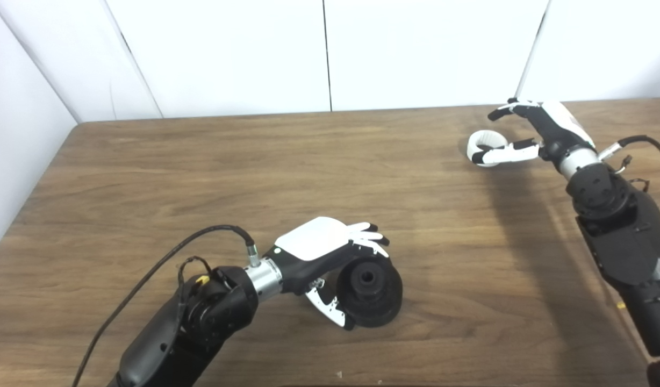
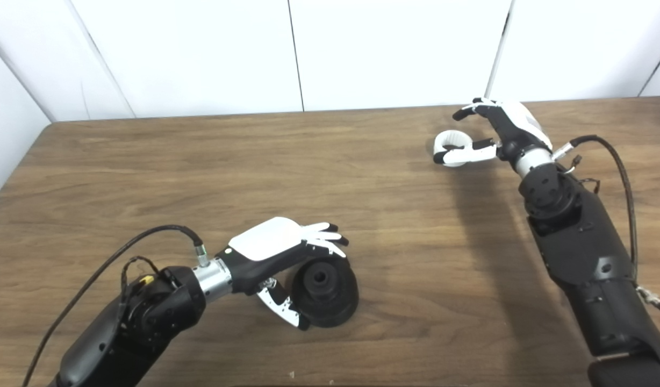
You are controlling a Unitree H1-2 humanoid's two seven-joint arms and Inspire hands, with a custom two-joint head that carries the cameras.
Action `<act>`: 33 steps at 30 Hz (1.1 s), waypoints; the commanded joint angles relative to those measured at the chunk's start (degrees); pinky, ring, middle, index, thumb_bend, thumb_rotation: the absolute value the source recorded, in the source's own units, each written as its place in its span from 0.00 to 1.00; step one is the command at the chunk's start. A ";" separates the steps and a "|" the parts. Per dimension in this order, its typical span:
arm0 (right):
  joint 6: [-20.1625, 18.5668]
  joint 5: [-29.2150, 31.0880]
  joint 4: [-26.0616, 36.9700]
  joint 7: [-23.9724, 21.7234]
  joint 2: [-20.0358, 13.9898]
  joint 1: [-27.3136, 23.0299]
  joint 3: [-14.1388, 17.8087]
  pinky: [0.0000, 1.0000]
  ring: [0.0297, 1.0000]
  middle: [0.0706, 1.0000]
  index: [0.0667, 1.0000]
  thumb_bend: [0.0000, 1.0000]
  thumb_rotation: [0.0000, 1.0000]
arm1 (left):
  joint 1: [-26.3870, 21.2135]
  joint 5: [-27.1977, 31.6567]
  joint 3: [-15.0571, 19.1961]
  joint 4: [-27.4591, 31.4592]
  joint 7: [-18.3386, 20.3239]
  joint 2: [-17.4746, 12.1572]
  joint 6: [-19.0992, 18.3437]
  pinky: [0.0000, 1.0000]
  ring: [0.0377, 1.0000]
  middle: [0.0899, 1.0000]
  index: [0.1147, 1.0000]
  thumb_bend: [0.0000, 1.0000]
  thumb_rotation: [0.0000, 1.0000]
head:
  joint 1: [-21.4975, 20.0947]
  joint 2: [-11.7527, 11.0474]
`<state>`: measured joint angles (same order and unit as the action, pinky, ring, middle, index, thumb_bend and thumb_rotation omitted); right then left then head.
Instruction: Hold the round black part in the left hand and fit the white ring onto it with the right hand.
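The round black part (image 1: 374, 293) lies flat on the table near the front middle, its holed face turned toward me. My left hand (image 1: 330, 244) is shut on it, fingers curled over its top edge and thumb pressed at its lower left rim. The white ring (image 1: 485, 136) lies on the table at the far right. My right hand (image 1: 547, 126) is open around it: the thumb lies along the ring's near side, and the fingers arch above and behind it with a gap.
The brown wooden table (image 1: 255, 161) ends at white wall panels at the back and left. A black cable (image 1: 147, 274) loops from my left wrist, and another cable (image 1: 650, 142) from my right wrist.
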<state>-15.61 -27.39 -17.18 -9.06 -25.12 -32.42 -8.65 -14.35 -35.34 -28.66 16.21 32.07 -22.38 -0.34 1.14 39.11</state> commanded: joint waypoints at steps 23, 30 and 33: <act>2.03 -0.69 -6.01 3.58 -0.54 -5.68 -0.50 0.91 0.99 0.93 0.74 0.94 0.37 | 1.60 -2.21 -1.39 -1.50 1.05 -0.68 0.21 0.89 0.97 0.91 0.43 0.52 0.08 | -0.02 -0.07; 2.93 -0.71 -7.67 4.06 -0.46 -6.43 -0.78 0.91 0.99 0.93 0.74 0.94 0.38 | 1.78 -1.89 -1.31 -1.40 1.09 -0.57 0.11 0.91 0.98 0.92 0.43 0.52 0.08 | 0.18 -0.15; 2.84 -0.80 -7.86 4.03 -0.45 -6.66 -0.97 0.91 0.99 0.93 0.74 0.94 0.38 | 1.87 -1.96 -1.32 -1.34 0.79 -0.51 0.41 0.89 0.97 0.91 0.43 0.52 0.07 | 0.17 -0.07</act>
<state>-14.52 -27.93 -26.12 -6.72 -25.05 -34.95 -9.91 -14.06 -35.32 -28.54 16.28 31.81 -22.35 -0.24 1.23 39.02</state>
